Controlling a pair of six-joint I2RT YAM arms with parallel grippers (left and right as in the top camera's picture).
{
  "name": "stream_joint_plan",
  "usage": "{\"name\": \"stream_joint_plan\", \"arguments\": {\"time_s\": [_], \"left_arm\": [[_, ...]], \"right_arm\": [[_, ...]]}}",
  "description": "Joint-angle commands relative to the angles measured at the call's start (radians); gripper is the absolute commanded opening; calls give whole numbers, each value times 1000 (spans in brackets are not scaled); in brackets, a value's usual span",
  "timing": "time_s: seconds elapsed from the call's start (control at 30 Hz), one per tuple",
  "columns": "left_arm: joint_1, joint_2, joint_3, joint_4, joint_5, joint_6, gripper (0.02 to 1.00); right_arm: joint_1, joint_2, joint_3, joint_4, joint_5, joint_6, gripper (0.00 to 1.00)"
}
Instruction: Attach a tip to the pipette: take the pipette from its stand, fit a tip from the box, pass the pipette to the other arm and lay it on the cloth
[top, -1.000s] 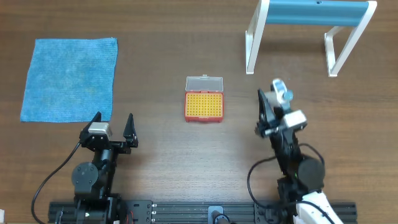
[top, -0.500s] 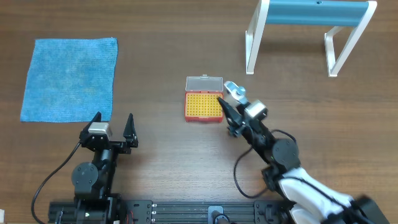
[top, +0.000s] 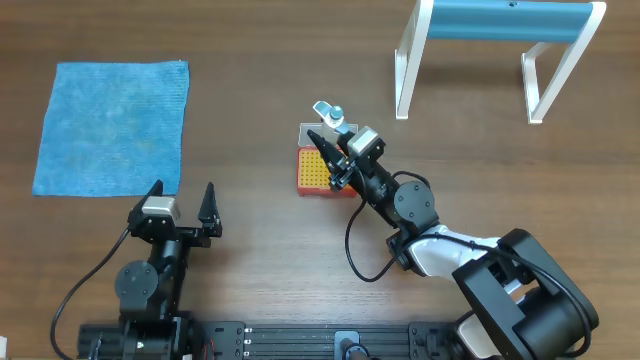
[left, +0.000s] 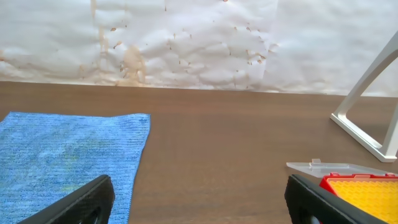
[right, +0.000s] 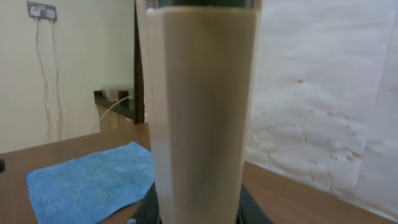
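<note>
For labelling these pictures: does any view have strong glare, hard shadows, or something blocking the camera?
Top view: even light on the table, no strong glare or hard shadows. Left wrist view: the same over the cloth and tip box. Right wrist view: the pipette, very near the camera, blocks the middle.

I see a brown wooden table (top: 250, 90), a wrinkled, stained white paper backdrop (left: 199, 43) behind it, and a wall socket (right: 41, 10).
</note>
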Motion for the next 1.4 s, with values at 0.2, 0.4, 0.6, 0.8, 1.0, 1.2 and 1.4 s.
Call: {"name": "stream_joint_plan", "arguments": {"time_s": [0.2,0.4,0.6,0.8,1.0,1.2,1.4], "left_arm": [[-4,-6,-1,-6,15,13,890],[-4,-6,-1,-6,15,13,888],[-4,-6,-1,-6,15,13,888],[-4,-6,-1,-6,15,13,888],[-4,-6,-1,-6,15,13,888],[-4,-6,-1,-6,15,13,888],[-4,-6,-1,-6,15,13,888]], "right_arm": [[5,93,24,9,-8,15,80],[-17,133,59,10,-8,15,75],[-21,140,63,2,-8,14,75],[-23,140,33,-5,-9,14,75],[-23,140,20,-5,-8,14,75],[-24,140,20,-20,-8,14,75],[-24,142,20,-39,-8,14,75]]}}
